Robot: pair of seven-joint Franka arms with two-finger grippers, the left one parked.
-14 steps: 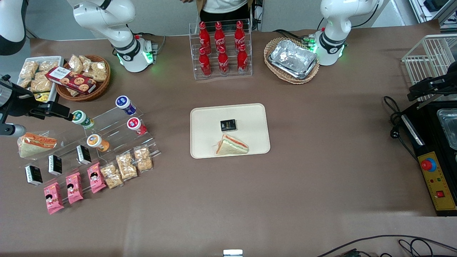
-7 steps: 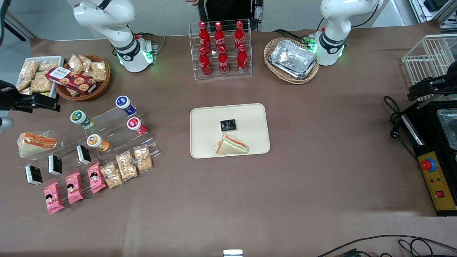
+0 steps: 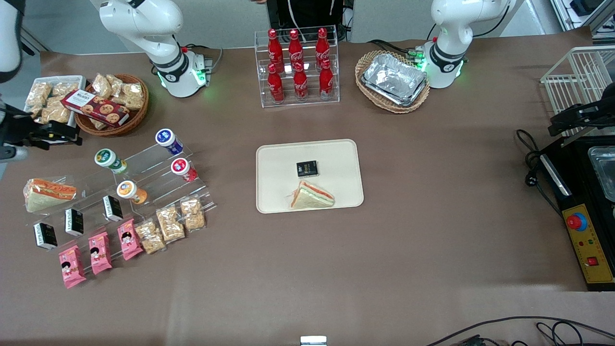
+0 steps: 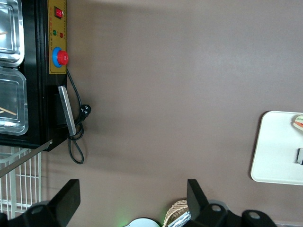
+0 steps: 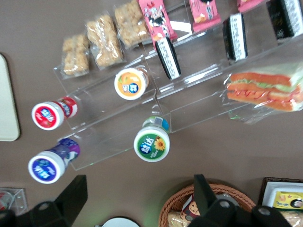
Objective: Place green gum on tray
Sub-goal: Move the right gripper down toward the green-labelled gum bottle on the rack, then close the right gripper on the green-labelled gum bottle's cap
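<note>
Still untouched: large flat cream-beige tray (image 3: 336,158), well apart from the clear acrylic stepped rack (image 3: 144,178) toward the working arm's end. Small green-bodied, white-lidded gum bottle (image 3: 110,160) resting on that rack. Gripper (image 5: 139,196) above it, wide open, empty. Risk: clipping the neighbouring orange bottle (image 5: 131,83), or gum rolling off.

The brown counter (image 4: 180,71) carries a cream tray (image 4: 277,146) in the middle and a black machine (image 4: 35,75) with a red button (image 4: 61,57), well apart.
</note>
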